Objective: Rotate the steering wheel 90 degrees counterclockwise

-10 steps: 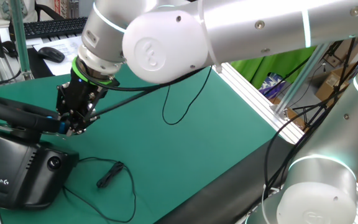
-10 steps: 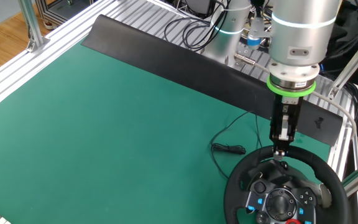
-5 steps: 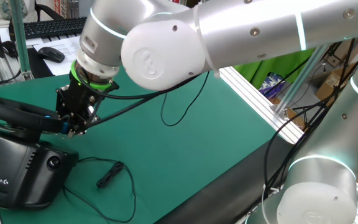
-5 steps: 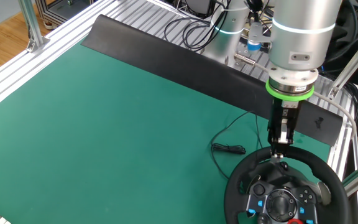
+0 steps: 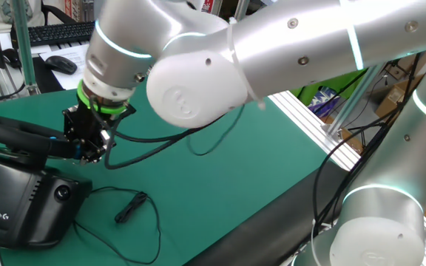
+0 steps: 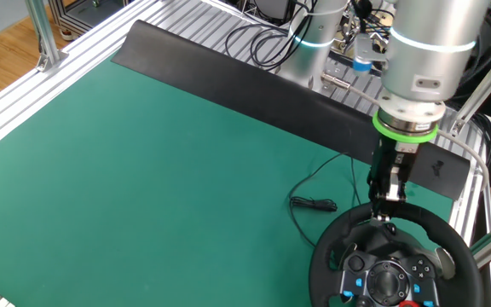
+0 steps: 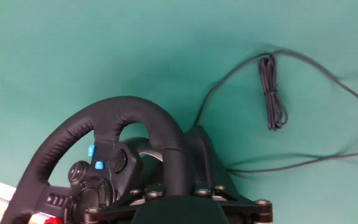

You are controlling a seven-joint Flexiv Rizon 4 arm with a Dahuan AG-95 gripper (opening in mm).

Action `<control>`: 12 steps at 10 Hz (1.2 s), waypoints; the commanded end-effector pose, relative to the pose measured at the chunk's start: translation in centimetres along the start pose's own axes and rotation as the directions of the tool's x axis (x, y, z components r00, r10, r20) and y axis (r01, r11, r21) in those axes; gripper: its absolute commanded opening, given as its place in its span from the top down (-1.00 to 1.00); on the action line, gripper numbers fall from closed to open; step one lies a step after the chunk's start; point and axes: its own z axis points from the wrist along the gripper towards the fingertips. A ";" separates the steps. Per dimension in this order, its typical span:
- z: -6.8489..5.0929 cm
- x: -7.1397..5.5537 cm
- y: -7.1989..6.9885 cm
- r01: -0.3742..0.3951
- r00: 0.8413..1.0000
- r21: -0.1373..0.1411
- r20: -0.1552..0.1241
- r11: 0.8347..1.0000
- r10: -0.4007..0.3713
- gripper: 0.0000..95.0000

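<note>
Hand view shows at its lower left the steering wheel (image 7: 114,140), whose rim runs down under the gripper body at the bottom edge; the fingertips themselves are cut off there, so whether the jaws are clamped on the rim cannot be told from this picture. From the other fixed view the gripper (image 6: 385,210) is seen pointing steeply down at the top of the rim, at the far side of the wheel from the camera, with the fingers close together on either side of it. The jaws appear to be closed on the rim, though the contact is small and dark in every view.

The wheel stands on its boxy black base (image 5: 21,207) at a corner of the green mat (image 6: 143,179), with its cable (image 7: 272,93) trailing loose on the mat beside it.

Several risks are judged from this. If the rim is only pinched near the fingertips, slip could be caused as soon as the arc begins, and the wheel would lag behind the hand. If the hand is carried in a straight line instead of round the hub, the rim would be dragged sideways and the base could be shifted or tipped. A turn made the wrong way, or stopped short of a quarter, would also spoil the task. The cable lies near and could be snagged.
</note>
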 end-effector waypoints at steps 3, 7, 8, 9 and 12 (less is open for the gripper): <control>0.3 0.1 -0.2 -0.018 1.000 -0.007 0.002 1.000 0.018 1.00; 0.2 0.1 -0.2 -0.029 1.000 0.035 -0.006 0.999 0.029 -1.00; 0.1 0.1 -0.2 -0.028 1.000 0.036 -0.007 0.999 0.028 -1.00; 0.1 0.1 -0.2 -0.026 1.000 0.037 -0.008 0.999 0.026 -1.00; -0.8 0.0 -0.2 -0.006 1.000 0.067 -0.019 0.998 0.007 -1.00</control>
